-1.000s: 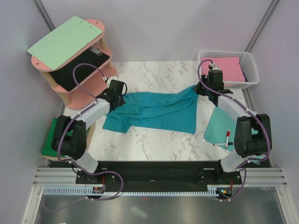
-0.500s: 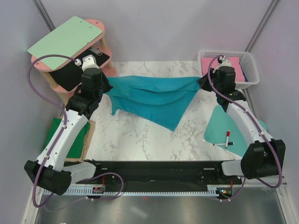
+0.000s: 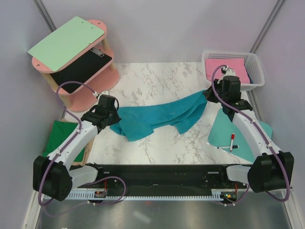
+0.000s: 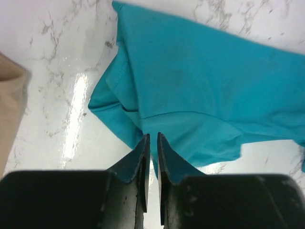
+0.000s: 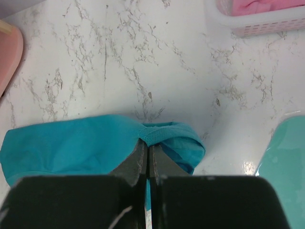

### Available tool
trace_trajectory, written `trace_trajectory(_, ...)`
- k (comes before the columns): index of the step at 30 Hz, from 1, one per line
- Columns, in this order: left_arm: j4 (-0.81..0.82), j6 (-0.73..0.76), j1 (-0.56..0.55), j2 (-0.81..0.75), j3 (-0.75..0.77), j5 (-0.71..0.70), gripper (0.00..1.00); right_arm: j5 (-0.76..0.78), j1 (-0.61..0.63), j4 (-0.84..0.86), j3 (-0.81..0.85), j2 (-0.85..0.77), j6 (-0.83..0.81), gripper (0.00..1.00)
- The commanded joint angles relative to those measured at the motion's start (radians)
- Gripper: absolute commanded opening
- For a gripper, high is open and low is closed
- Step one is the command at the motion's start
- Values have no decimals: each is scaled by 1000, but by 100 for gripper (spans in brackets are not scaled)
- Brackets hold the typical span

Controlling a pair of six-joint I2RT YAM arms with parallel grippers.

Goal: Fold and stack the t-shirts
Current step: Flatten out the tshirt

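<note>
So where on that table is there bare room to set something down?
Bare marble behind the shirt, between shelf and basket, and in front of it toward the base rail. Crowded: the right edge, with board and marker.

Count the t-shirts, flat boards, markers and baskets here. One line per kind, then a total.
T-shirts: 2, the teal-blue t-shirt and the dark green t-shirt
Flat boards: 2, the mint-green clipboard and the teal board
Markers: 1, the red-capped marker
Baskets: 1, the white basket
Total: 6
</note>
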Motion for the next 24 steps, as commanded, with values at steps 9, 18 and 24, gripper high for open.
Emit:
trace_trajectory(9,92,-49,1,99,-8,88,38,-8,-2,51,-1,72,-1,0)
trace_trajectory(18,132,-131,-64,-53,-223,182,47,-14,-2,54,-7,80,-1,0)
trace_trajectory(24,140,-183,-123,-98,-308,163,47,-26,-1,65,-14,92,7,0)
